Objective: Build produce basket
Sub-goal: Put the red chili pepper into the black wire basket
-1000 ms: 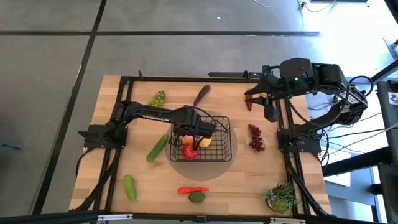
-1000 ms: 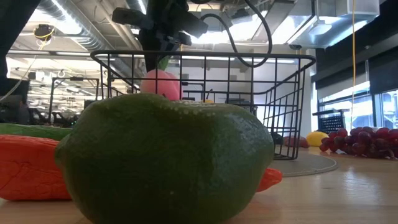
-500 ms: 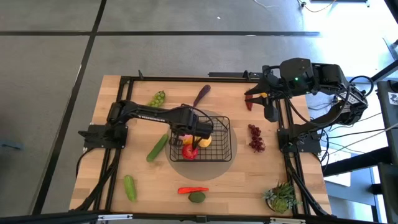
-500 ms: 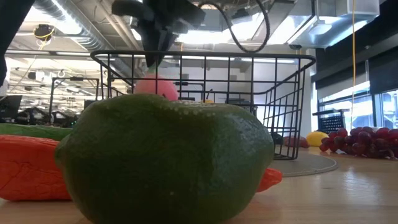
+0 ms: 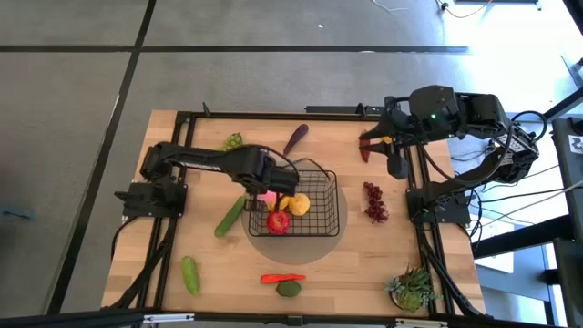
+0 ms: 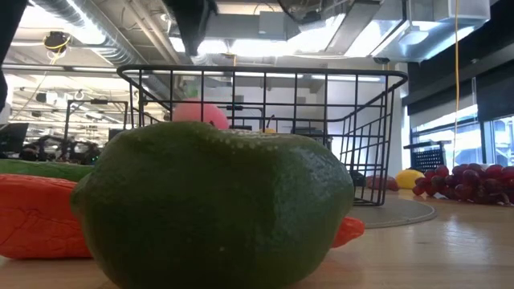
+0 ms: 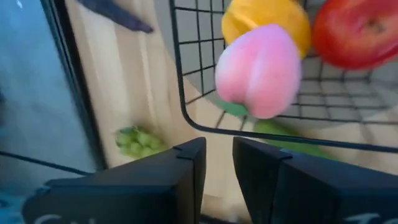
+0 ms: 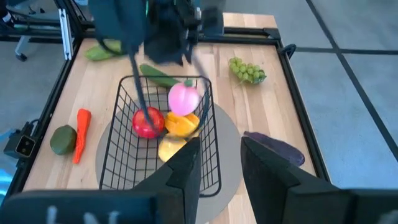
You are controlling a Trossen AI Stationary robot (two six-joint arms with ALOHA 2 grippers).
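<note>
Left wrist view: peach (image 7: 261, 70) apparently inside basket (image 7: 186, 118).

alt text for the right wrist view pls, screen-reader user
A black wire basket on a wooden table holds a pink peach, a red tomato and a yellow pepper and a round yellow fruit, with the left arm blurred above its far edge. Around it lie green grapes, an eggplant, a carrot and a cucumber.

Basket (image 5: 330, 208) with peach (image 5: 271, 196), tomato (image 5: 278, 220)
</note>
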